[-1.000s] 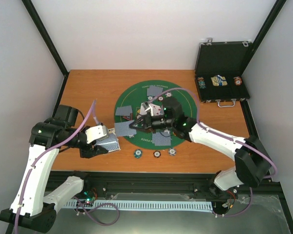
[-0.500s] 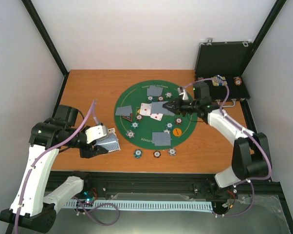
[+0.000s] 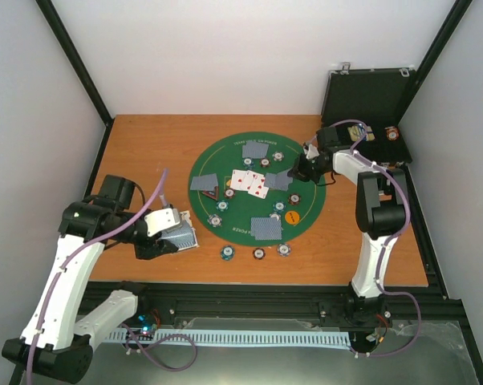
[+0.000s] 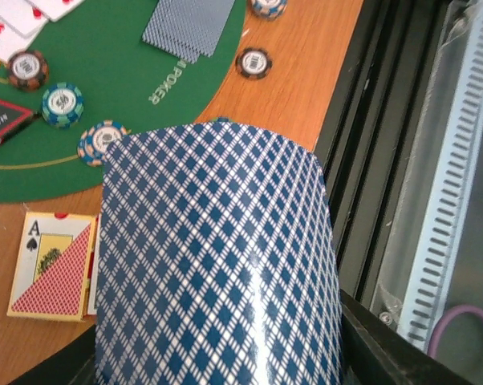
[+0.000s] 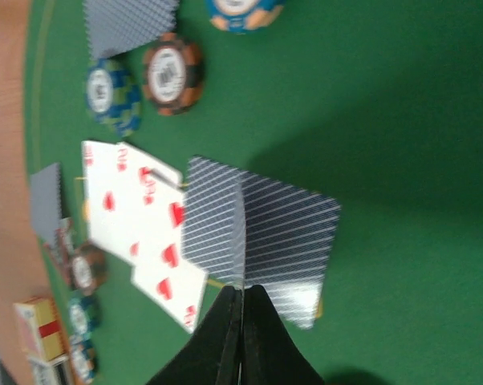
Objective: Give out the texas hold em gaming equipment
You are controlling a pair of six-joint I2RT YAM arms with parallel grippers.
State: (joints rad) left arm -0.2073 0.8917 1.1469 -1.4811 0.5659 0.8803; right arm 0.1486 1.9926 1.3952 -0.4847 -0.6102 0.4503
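Note:
My left gripper (image 3: 168, 234) is shut on a deck of blue-backed playing cards (image 4: 217, 257), held over the table left of the green mat (image 3: 302, 200). The deck hides its fingers. My right gripper (image 3: 300, 171) hangs low over the mat's right side. Its fingertips (image 5: 241, 290) are shut on the edge of a blue-backed card (image 5: 261, 224). Face-up red cards (image 3: 249, 183) lie in the mat's middle. Face-down pairs (image 3: 265, 229) sit around it. Several striped chips (image 3: 259, 253), an orange disc (image 3: 291, 217) and a triangle marker (image 3: 209, 193) also lie there.
An open black case (image 3: 366, 100) stands at the back right with small items inside. A card box (image 4: 53, 265) with an ace on it lies on the wood below the deck. The black rail (image 3: 249, 298) runs along the near edge.
The right arm has swung from the mat's middle to its right side, carrying a face-down card with it. The left arm and its deck have barely moved.

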